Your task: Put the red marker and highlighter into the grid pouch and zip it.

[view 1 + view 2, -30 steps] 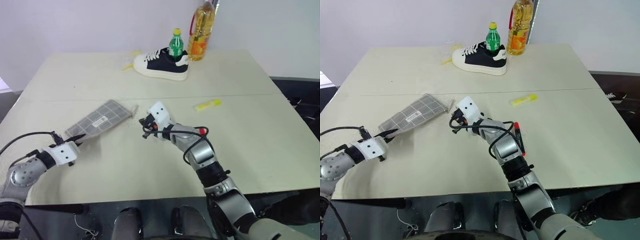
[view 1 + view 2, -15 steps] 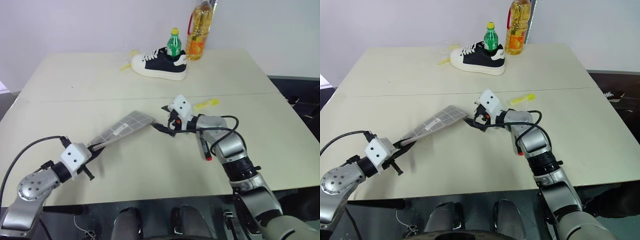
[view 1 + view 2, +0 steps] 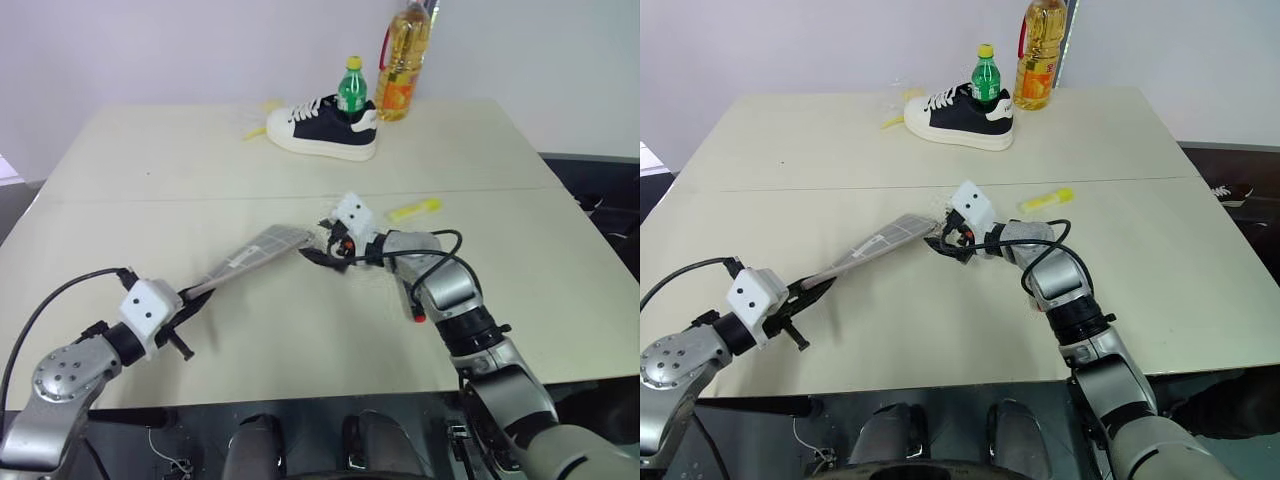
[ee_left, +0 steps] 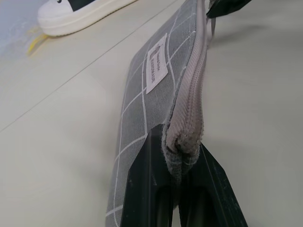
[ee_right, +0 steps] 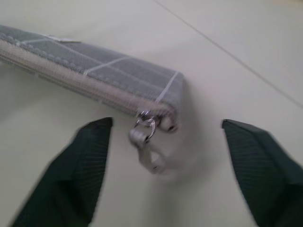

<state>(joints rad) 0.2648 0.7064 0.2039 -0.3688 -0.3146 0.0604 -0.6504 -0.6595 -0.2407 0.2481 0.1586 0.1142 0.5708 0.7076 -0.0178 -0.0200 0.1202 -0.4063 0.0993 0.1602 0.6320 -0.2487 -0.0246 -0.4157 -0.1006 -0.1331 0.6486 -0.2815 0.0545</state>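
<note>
In the head views, a flat grey fabric grid pouch [image 3: 250, 258] with white lines and a small white label is seen stretched between the two arms above a pale beige table [image 3: 150, 160]. Its near end is pinched by the left gripper [image 3: 190, 297], and its far end with the zipper pull lies just in front of the right gripper [image 3: 318, 250]. A slim red marker [image 3: 413, 300] is partly seen on the table under the right forearm, and a short bright yellow highlighter [image 3: 416, 209] lies beyond that arm, well apart from the pouch. At the far edge a black-and-white sneaker [image 3: 322, 127] is found, with a green plastic bottle [image 3: 351, 87] and a tall bottle of yellow oil [image 3: 404, 62] behind it. In the left wrist view, the pouch's corner is clamped between the two black fingers [image 4: 147, 189] — the jaws are clenched on the fabric, zipper edge uppermost, and the pouch runs away from the camera on edge. In the right wrist view, the two fingers [image 5: 90, 165] are spread wide — nothing is grasped — and the silver zipper pull [image 5: 146, 142] hangs between them at the pouch's closed end.
</note>
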